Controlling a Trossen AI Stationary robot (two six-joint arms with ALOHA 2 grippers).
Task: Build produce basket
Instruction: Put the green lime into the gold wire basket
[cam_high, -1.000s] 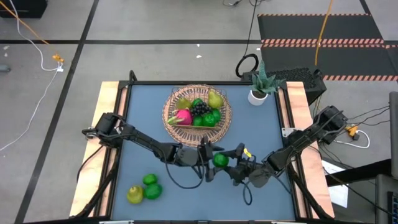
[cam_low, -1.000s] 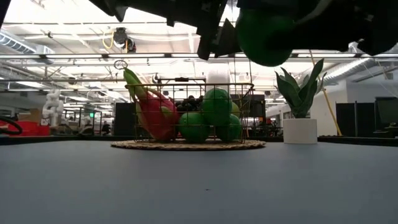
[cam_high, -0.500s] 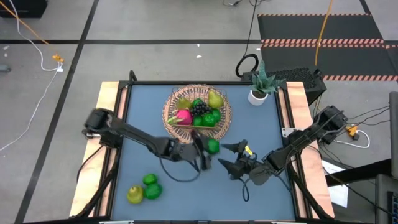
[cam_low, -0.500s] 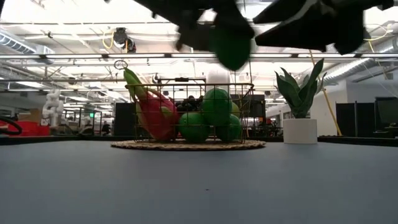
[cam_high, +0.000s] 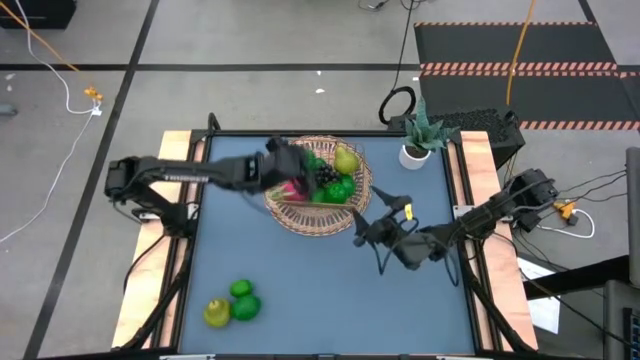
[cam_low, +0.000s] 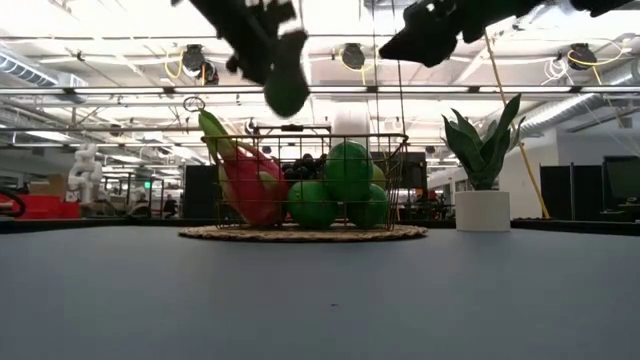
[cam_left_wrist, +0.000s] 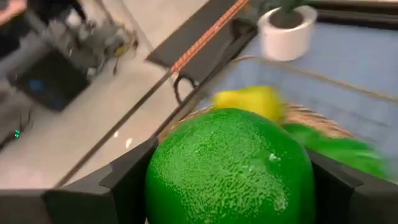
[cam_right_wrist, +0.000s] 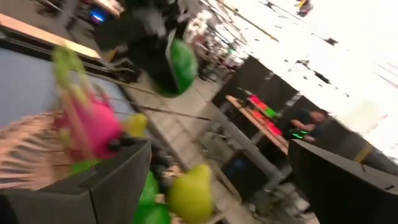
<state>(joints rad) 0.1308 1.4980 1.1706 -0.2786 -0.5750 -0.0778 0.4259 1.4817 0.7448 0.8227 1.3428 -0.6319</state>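
Left gripper (cam_high: 283, 160) motion-blurred; basket (cam_high: 300, 215) partly hidden.

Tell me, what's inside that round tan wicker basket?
In the round tan wicker basket: a pink dragon fruit, green balls, dark grapes, a yellow-green pear. The left gripper hides part.

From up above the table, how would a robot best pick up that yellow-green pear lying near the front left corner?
Probably from straight above, closing on the fat lower body of the pear. It lies on the bare table, open on its outer side, but two round green fruits crowd its other side, so the fingers should straddle it clear of those.
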